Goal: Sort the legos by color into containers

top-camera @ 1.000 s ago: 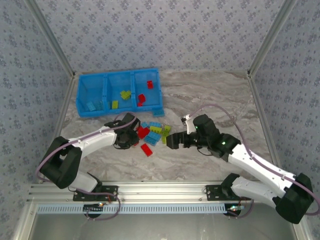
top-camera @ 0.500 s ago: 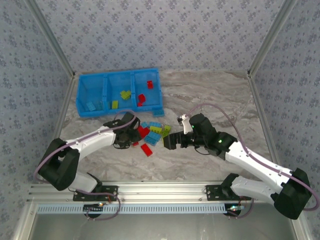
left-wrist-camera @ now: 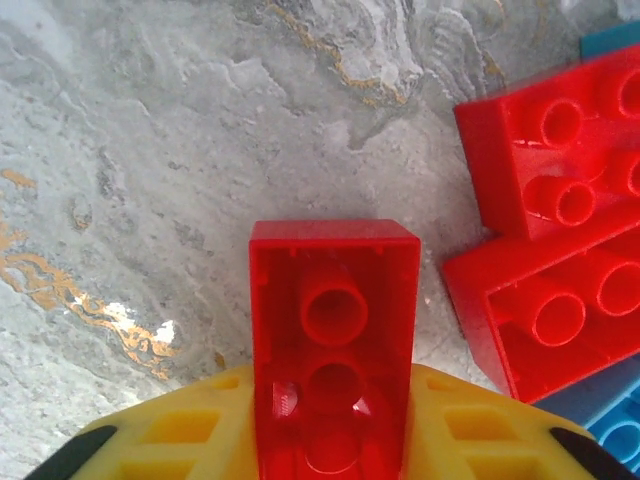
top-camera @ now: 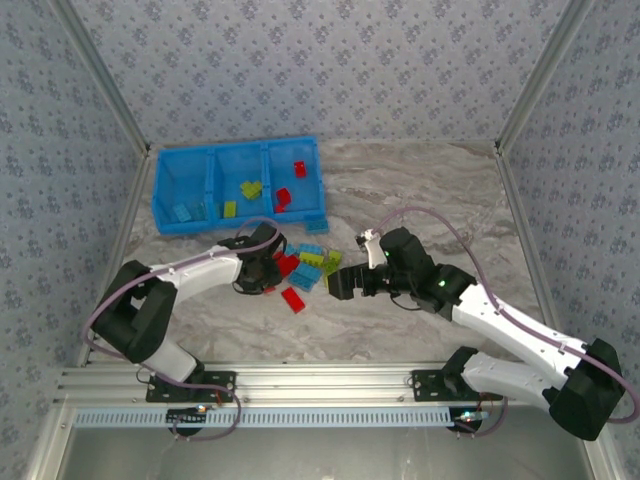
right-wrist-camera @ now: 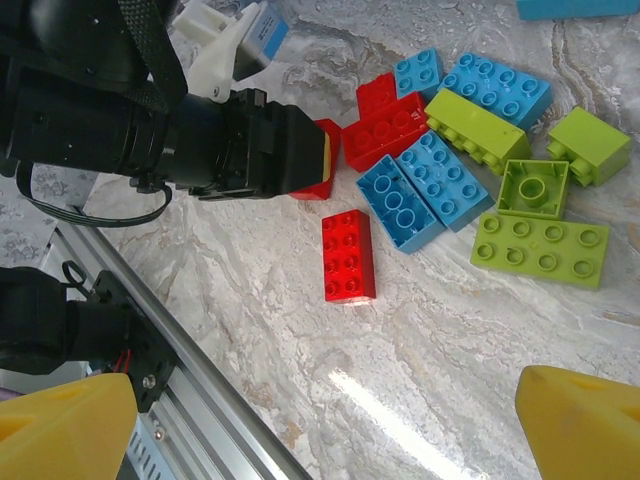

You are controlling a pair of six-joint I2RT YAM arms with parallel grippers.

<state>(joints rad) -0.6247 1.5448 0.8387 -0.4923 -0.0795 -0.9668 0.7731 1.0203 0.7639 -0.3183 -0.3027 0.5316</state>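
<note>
One small red studded plastic brick (left-wrist-camera: 333, 330) sits pinched in the left gripper (top-camera: 258, 272), near the bright blue plastic tray (top-camera: 200, 150); the spread right gripper (top-camera: 340, 283) has barely moved. Delivery appears next.

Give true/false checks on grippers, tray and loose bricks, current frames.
The left gripper is shut on a small red plastic brick. True.
The right gripper holds a lime green brick. False: it is open and empty.
The right compartment of the bright blue plastic tray holds two red bricks. True.
The middle compartment holds light blue bricks. False: it holds lime green bricks.
A long red studded brick lies on the marble table, outside the tray. True.
</note>
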